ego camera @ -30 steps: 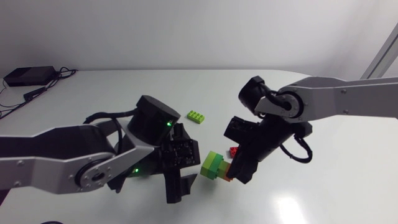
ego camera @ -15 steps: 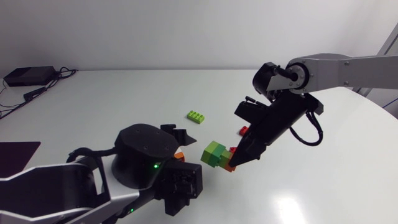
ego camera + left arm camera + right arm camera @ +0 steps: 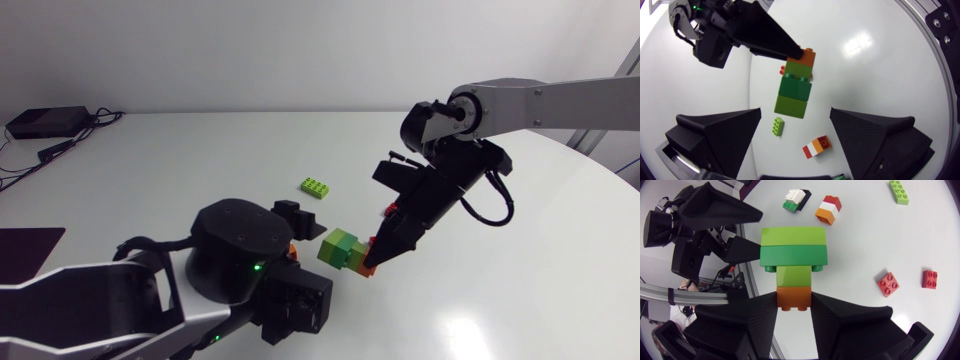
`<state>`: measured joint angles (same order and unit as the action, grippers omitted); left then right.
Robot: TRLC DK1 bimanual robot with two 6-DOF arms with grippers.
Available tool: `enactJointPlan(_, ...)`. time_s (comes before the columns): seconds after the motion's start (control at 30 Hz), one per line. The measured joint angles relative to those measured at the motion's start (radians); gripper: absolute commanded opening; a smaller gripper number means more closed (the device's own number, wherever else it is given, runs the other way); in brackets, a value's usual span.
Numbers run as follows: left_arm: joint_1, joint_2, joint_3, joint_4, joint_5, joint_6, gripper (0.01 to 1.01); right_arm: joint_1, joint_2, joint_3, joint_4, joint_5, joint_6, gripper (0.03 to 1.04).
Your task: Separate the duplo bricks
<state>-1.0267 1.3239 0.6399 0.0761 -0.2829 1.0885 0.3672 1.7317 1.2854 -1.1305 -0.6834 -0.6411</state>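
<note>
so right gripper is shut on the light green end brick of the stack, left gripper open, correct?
Not quite: the right gripper is shut on the orange end brick of the duplo stack, not the light green brick, as the right wrist view shows. The left gripper is open.

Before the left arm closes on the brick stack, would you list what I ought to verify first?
1. The right gripper is shut on the orange brick from both sides: ok.
2. The left gripper is open wider than the stack: ok.
3. The stack is centred in the left gripper's gap and touches neither finger: ok.
4. The lime end brick is far enough in between the left fingers: not ok, it only reaches their tips.
5. The orange-and-white bricks on the table under the gap are clear of the closing fingers: ok.
</note>
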Motion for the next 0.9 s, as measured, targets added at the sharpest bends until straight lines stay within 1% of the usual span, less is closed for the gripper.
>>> enactJointPlan(0.13, 0.014, 0.025, 0.034, -0.039, 0.040, 0.018, 0.956, 0.000, 0.033, 0.022, -0.010, -0.002, -0.007, 0.30)
enactJointPlan(0.17, 0.019, 0.032, 0.042, -0.039, 0.044, 0.021, 0.954, 0.000, 0.039, 0.027, -0.013, -0.002, -0.007, 0.30)
enactJointPlan(0.3, 0.039, 0.061, 0.067, -0.039, 0.066, 0.038, 0.895, 0.006, 0.056, 0.051, -0.019, -0.009, -0.007, 0.30)
enactJointPlan(0.47, 0.062, 0.091, 0.080, -0.034, 0.077, 0.050, 0.895, 0.014, 0.075, 0.081, -0.019, -0.026, -0.007, 0.30)
enactJointPlan(0.57, 0.079, 0.103, 0.082, -0.030, 0.094, 0.056, 0.852, 0.022, 0.080, 0.082, -0.019, -0.028, -0.007, 0.30)
enactJointPlan(0.73, 0.102, 0.112, 0.089, -0.023, 0.104, 0.067, 0.849, 0.033, 0.080, 0.082, -0.019, -0.028, -0.007, 0.30)
enactJointPlan(0.8, 0.105, 0.114, 0.094, -0.015, 0.106, 0.068, 0.807, 0.035, 0.084, 0.082, -0.019, -0.032, -0.006, 0.30)
enactJointPlan(0.87, 0.108, 0.118, 0.101, -0.008, 0.115, 0.068, 0.805, 0.035, 0.088, 0.082, -0.019, -0.036, -0.006, 0.30)
enactJointPlan(0.9, 0.108, 0.120, 0.104, -0.008, 0.116, 0.068, 0.775, 0.035, 0.089, 0.082, -0.018, -0.036, -0.003, 0.30)
